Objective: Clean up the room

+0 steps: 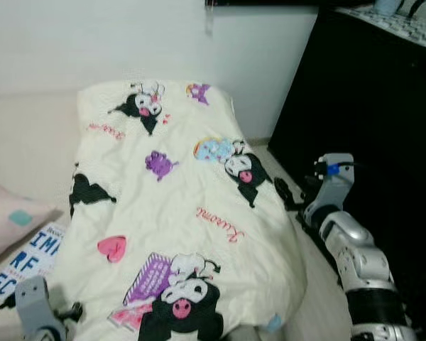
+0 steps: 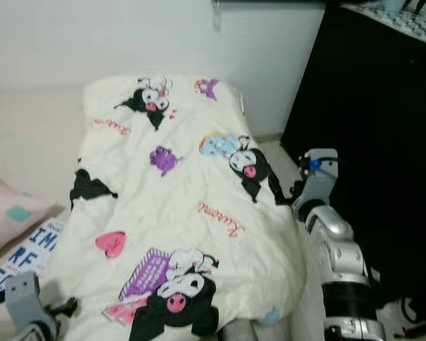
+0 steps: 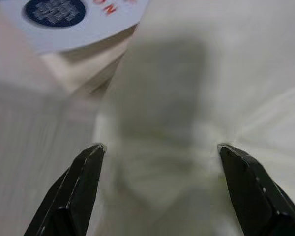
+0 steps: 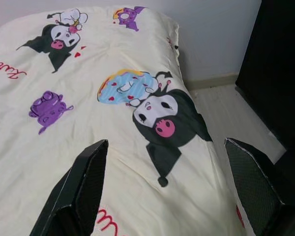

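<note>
- Left eye view: a cream-white quilted blanket printed with black-and-white cartoon characters, purple figures and a pink heart (image 1: 177, 213) fills the middle of the frame, its long axis running from the lower centre up to the white wall (image 1: 128, 35) at the top.
- The right silver arm (image 1: 351, 249) rises from the lower right, bent at the elbow, wrist reaching toward the blanket's right edge; its right claw (image 1: 287, 193) sits just beside that edge.
- The left arm's grey wrist (image 1: 34, 304) pokes in at the lower left corner, beside the blanket's near left edge.
- A pale pink pillow (image 1: 11, 224) and a white book with blue block letters (image 1: 28, 259) lie at the left edge; a tall black cabinet (image 1: 369, 99) fills the right.
- Left wrist view: the left claw (image 3: 160, 150) is spread apart, fingertips against blurred cream fabric.
- Right wrist view: the right claw's fingers (image 4: 88, 172) stand wide apart above the blanket.
</note>
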Motion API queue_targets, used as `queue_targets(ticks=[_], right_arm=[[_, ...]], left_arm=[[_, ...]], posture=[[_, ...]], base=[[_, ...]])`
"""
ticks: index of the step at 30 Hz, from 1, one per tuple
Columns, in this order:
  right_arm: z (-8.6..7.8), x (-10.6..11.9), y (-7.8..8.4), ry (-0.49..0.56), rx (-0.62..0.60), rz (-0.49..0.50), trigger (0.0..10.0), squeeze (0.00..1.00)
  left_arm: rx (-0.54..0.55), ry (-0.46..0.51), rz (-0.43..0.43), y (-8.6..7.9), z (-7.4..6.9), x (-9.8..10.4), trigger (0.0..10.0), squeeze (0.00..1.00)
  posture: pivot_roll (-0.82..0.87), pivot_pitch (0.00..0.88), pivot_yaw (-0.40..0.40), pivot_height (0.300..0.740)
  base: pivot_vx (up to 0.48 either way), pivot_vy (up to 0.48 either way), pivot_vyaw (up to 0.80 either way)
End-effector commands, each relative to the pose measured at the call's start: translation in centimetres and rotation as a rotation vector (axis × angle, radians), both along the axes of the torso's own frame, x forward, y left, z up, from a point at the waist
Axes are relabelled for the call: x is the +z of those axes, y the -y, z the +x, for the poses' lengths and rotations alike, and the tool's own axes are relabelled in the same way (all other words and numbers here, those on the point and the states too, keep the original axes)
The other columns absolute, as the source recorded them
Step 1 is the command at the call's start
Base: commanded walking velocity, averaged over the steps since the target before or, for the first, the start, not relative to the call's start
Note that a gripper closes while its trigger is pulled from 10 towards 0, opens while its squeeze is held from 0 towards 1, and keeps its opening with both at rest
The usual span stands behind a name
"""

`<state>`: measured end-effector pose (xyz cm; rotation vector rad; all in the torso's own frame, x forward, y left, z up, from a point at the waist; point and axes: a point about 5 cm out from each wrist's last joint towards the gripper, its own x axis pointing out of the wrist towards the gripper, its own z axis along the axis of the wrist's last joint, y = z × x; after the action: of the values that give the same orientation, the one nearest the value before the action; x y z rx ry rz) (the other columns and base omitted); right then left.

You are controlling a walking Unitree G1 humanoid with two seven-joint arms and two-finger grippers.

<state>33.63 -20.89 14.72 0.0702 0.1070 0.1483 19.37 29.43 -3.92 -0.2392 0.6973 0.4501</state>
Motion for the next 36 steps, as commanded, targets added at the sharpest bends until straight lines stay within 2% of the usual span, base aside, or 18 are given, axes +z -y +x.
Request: queue_targets(ticks=[1, 2, 4, 7, 10, 13, 15, 18, 20, 22, 24, 25, 27, 29, 30, 33, 34, 36], right_arm=[[-0.3, -1.2, -0.1, -0.035, 0.003, -0.003, 10.0, 0.0], [-0.3, -1.2, -0.1, -0.035, 0.003, -0.003, 10.0, 0.0], [-0.7, -3.1, -0.2, -0.089, -0.002, -0.006, 10.0, 0.0], [-1.2, -4.4, -0.2, -0.125, -0.007, -0.008, 10.0, 0.0], [-1.3, -4.6, -0.2, -0.132, -0.008, -0.009, 10.0, 0.0], [-1.6, -5.3, -0.1, -0.147, -0.01, -0.008, 10.0, 0.0], [-1.9, -5.7, -0.2, -0.158, -0.009, -0.009, 10.0, 0.0], [-2.0, -6.0, -0.1, -0.164, -0.008, -0.008, 10.0, 0.0], [-2.5, -7.4, -0.1, -0.205, -0.01, -0.016, 10.0, 0.0], [-2.5, -7.4, -0.1, -0.205, -0.01, -0.016, 10.0, 0.0], [-3.3, -9.5, -0.1, -0.276, -0.012, -0.029, 10.0, 0.0], [-3.3, -9.5, -0.1, -0.276, -0.012, -0.029, 10.0, 0.0], [-4.3, -11.8, -0.2, -0.355, -0.017, -0.05, 10.0, 0.0], [-4.3, -11.8, -0.2, -0.355, -0.017, -0.05, 10.0, 0.0], [-4.9, -13.1, -0.1, -0.407, -0.033, -0.059, 10.0, 0.0], [-5.5, -14.0, 0.0, -0.447, -0.04, -0.075, 10.0, 0.0], [-6.3, -15.2, 0.0, -0.489, -0.04, -0.091, 10.0, 0.0], [-6.3, -15.2, 0.0, -0.489, -0.04, -0.091, 10.0, 0.0]], left_arm=[[0.007, -0.071, 0.0, 0.2, -1.6, -1.2, 10.0, 0.0], [0.007, -0.071, 0.0, 0.2, -1.6, -1.2, 10.0, 0.0], [0.012, -0.12, -0.012, 0.8, -2.6, -2.1, 10.0, 0.0], [-0.007, -0.156, -0.008, 1.4, -2.9, -2.6, 10.0, 0.0], [-0.017, -0.165, -0.004, 1.5, -2.9, -2.8, 10.0, 0.0], [-0.052, -0.216, -0.005, 2.2, -3.8, -3.5, 10.0, 0.0], [-0.075, -0.256, 0.007, 2.2, -4.8, -4.0, 10.0, 0.0], [-0.082, -0.277, 0.014, 2.1, -5.4, -4.2, 10.0, 0.0], [-0.07, -0.319, 0.021, 1.7, -6.8, -4.6, 10.0, 0.0], [-0.07, -0.319, 0.021, 1.7, -6.8, -4.6, 10.0, 0.0], [-0.057, -0.362, 0.026, 1.6, -8.0, -4.9, 10.0, 0.0], [-0.057, -0.362, 0.026, 1.6, -8.0, -4.9, 10.0, 0.0], [-0.057, -0.397, 0.028, 1.7, -8.8, -5.2, 10.0, 0.0], [-0.057, -0.397, 0.028, 1.7, -8.8, -5.2, 10.0, 0.0], [-0.06, -0.411, 0.03, 1.9, -9.1, -5.4, 10.0, 0.0], [-0.062, -0.42, 0.032, 2.0, -9.2, -5.5, 10.0, 0.0], [-0.066, -0.437, 0.04, 2.1, -9.3, -5.5, 10.0, 0.0], [-0.066, -0.437, 0.04, 2.1, -9.3, -5.5, 10.0, 0.0]], posture=[[-0.14, 0.133, -0.067, 0.685], [-0.14, 0.133, -0.067, 0.685], [-0.14, 0.13, -0.069, 0.695], [-0.14, 0.126, -0.066, 0.705], [-0.14, 0.126, -0.065, 0.71], [-0.15, 0.127, -0.06, 0.725], [-0.15, 0.13, -0.056, 0.735], [-0.15, 0.131, -0.057, 0.74], [-0.14, 0.13, -0.059, 0.74], [-0.14, 0.13, -0.059, 0.74], [-0.14, 0.123, -0.061, 0.74], [-0.14, 0.123, -0.061, 0.74], [-0.14, 0.118, -0.06, 0.74], [-0.14, 0.118, -0.06, 0.74], [-0.14, 0.113, -0.06, 0.74], [-0.13, 0.111, -0.06, 0.74], [-0.13, 0.106, -0.061, 0.74], [-0.13, 0.106, -0.061, 0.74]], base=[[-0.48, 0.0, 0.0], [-0.48, 0.0, 0.0], [-0.238, 0.0, 0.0], [0.0, 0.0, 0.0], [0.0, 0.0, 0.0], [0.0, 0.0, 0.0], [0.0, 0.0, 0.0], [0.0, 0.0, 0.0], [0.0, 0.0, 0.0], [0.0, 0.0, 0.0], [0.0, 0.0, 0.0], [0.0, 0.0, 0.0], [0.0, 0.0, 0.0], [0.0, 0.0, 0.0], [0.0, 0.0, 0.0], [0.0, 0.0, 0.0], [0.0, 0.0, 0.0], [0.0, 0.0, 0.0]])
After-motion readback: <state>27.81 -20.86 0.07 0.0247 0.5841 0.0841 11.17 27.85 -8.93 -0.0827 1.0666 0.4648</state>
